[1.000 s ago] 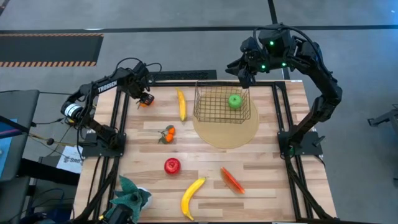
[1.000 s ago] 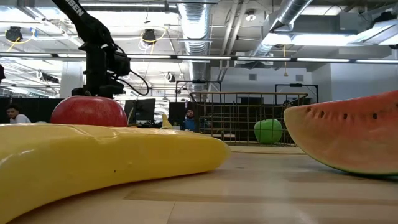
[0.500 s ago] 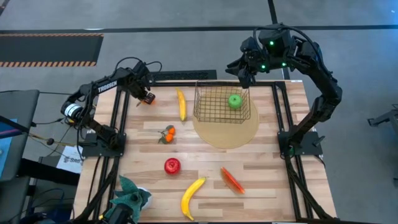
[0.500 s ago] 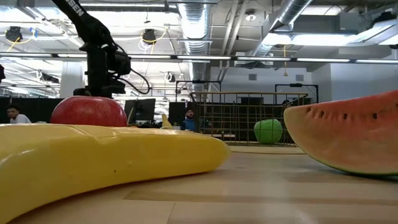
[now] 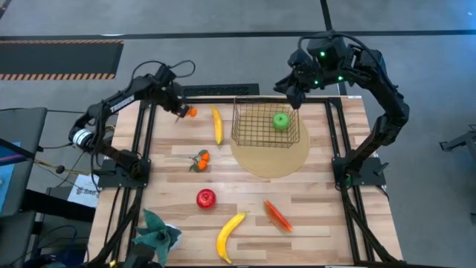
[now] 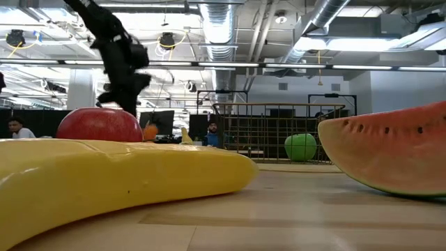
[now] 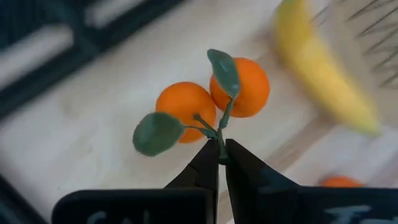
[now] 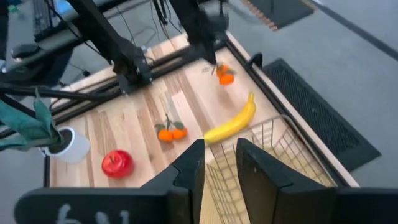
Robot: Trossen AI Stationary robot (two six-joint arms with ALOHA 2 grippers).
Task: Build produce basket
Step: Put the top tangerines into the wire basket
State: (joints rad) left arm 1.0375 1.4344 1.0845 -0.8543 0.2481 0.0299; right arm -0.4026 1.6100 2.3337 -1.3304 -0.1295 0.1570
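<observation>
Orange cluster [image 7: 214,92] lifted (stem between fingertips [image 7: 210,163]).

floor: smooth grey concrete floor [image 5: 223,15] all round the pale wooden slatted table top [image 5: 312,201]
line: dark seam [image 5: 223,33] across the floor beyond the table
mat: black ribbed floor mat with orange edge stripes [image 5: 59,58], far left of the table
ceiling: exposed silver round ventilation ducts [image 6: 219,31], long strip lights [image 6: 293,67]
people: a seated person [image 6: 15,128] at dark monitors [image 6: 162,123], behind the table
</observation>
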